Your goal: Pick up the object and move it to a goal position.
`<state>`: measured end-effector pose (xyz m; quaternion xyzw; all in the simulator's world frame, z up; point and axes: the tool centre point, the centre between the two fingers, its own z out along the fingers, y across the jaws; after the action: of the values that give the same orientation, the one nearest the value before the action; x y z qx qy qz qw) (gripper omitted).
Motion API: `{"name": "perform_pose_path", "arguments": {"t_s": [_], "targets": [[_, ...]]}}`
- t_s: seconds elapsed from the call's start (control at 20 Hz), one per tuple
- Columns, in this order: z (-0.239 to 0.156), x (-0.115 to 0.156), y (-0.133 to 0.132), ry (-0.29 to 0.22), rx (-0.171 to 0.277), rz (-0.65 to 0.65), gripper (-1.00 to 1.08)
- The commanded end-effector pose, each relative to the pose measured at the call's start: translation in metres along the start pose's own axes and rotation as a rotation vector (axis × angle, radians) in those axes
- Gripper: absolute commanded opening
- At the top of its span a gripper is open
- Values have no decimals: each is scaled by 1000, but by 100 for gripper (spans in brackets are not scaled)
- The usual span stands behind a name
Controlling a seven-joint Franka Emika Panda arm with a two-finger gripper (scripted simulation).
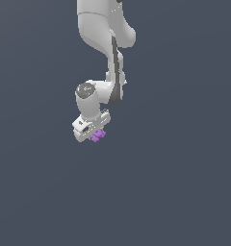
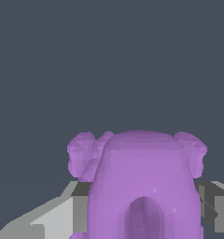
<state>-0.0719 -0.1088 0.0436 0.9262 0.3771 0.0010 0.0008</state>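
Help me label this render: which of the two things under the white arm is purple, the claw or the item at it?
The lumpy object is purple, with knobbly lobes; the claw around it is white and grey.

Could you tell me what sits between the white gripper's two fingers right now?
The small purple lumpy object fills the gap between the gripper's grey fingers; the wrist view shows this best, and nothing else sits there.

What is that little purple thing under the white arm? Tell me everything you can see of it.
The purple object is a small, matte, lumpy item with a smooth domed body, knobbly rounded lobes on both sides and a dark arched hollow in front. It sits between the fingers of the tool, smaller than it. Whether it rests on the grey surface is unclear.
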Motion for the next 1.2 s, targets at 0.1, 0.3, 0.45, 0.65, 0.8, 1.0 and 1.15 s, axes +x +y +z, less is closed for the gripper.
{"name": "perform_pose_path", "arguments": {"t_s": [0.1,0.3,0.45,0.65,0.8,1.0,1.15], "targets": [[1,0,-1,-1,2,-1,-100],[0,0,0,0,0,0,-100],[-4,-1,0,0,0,0,-100],[-16,-5,1,0,0,0,-100],[-30,-9,1,0,0,0,-100],[-56,-16,2,0,0,-1,-100],[-81,-23,4,0,1,-1,-100]]}}
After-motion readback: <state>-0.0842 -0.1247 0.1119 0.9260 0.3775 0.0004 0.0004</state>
